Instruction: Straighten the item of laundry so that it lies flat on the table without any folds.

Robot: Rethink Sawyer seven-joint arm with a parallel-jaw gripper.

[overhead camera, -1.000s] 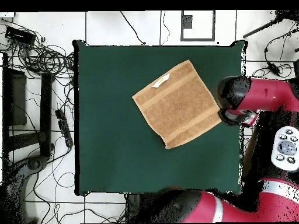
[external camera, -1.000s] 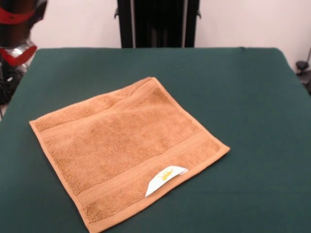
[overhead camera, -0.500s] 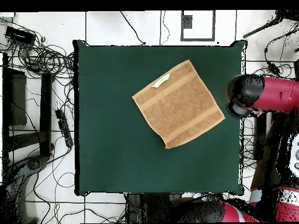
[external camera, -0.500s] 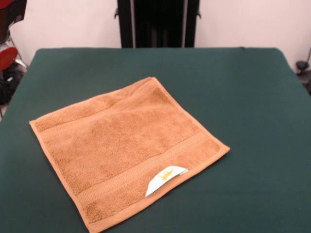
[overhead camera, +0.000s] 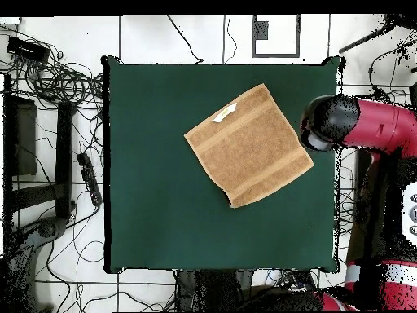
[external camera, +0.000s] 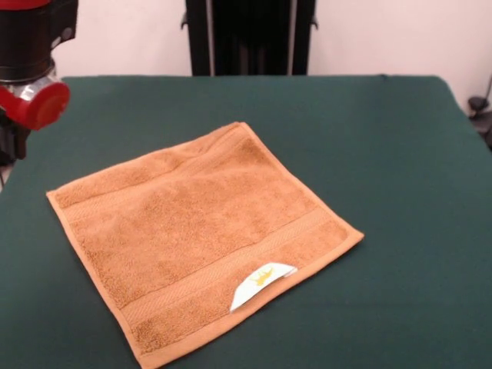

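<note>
Large green table (external camera: 400,154) first: plain felt-like cover, nothing on it but one cloth, plenty of bare room on every side. Probably chosen dark and plain so that the cloth stands out.

Then the arm (overhead camera: 370,130): red and black, reaching in over the table's edge in the overhead view, its dark end beside one corner of the cloth but not on it. In the front view only a black barrel with a red knob at the top left corner. Gripper (overhead camera: 319,134) mostly hidden under the arm's end; cannot tell whether wide or narrow, but holding nothing. Off to the side, clear of the work; cannot tell whether parked or on the move.

Then the towel (external camera: 200,231): orange-tan, spread out near the table's middle, turned at an angle to the edges. Looks flat, all four corners out, no fold to be seen apart from faint ripples near one hem. Task judged only just starting.

Smallest, the label (external camera: 261,283): white with a yellow mark, sticking out at one hem.

Around: white tiled floor, cables, a black stand behind the table.
</note>
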